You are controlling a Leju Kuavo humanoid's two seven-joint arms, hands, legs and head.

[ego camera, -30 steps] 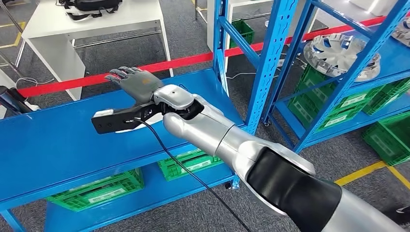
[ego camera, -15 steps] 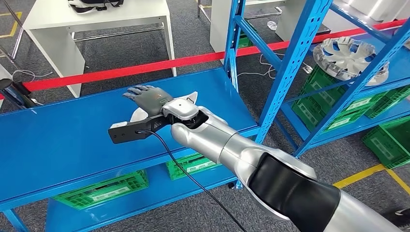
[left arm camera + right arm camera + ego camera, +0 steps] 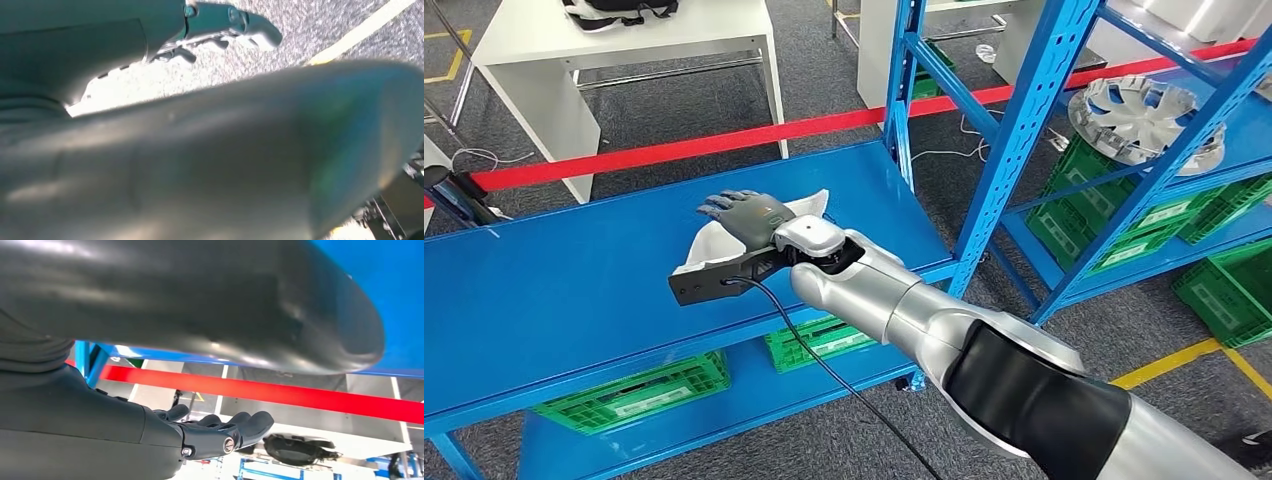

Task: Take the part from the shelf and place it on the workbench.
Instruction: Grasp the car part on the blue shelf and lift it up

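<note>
The white part point(image 3: 809, 206) lies on the blue workbench point(image 3: 554, 290), showing on both sides of my right hand point(image 3: 749, 215). That hand hovers palm-down right over the part with its fingers point(image 3: 235, 427) stretched and spread. The right wrist view shows only background between the thumb point(image 3: 210, 305) and the fingers, so nothing is gripped there; the thumb hides the part. My left hand point(image 3: 225, 22) hangs over grey floor with loosely extended fingers and nothing in it.
Blue shelf uprights point(image 3: 1014, 130) stand just right of the bench. A silver wheel cover point(image 3: 1139, 115) lies on the shelf at the right, with green crates point(image 3: 639, 390) below. A red barrier tape point(image 3: 674, 148) and a white table point(image 3: 624, 40) are behind.
The view has shifted. My right hand has come down toward the bench top and a little nearer, and more of the white part now shows flat on the blue surface.
</note>
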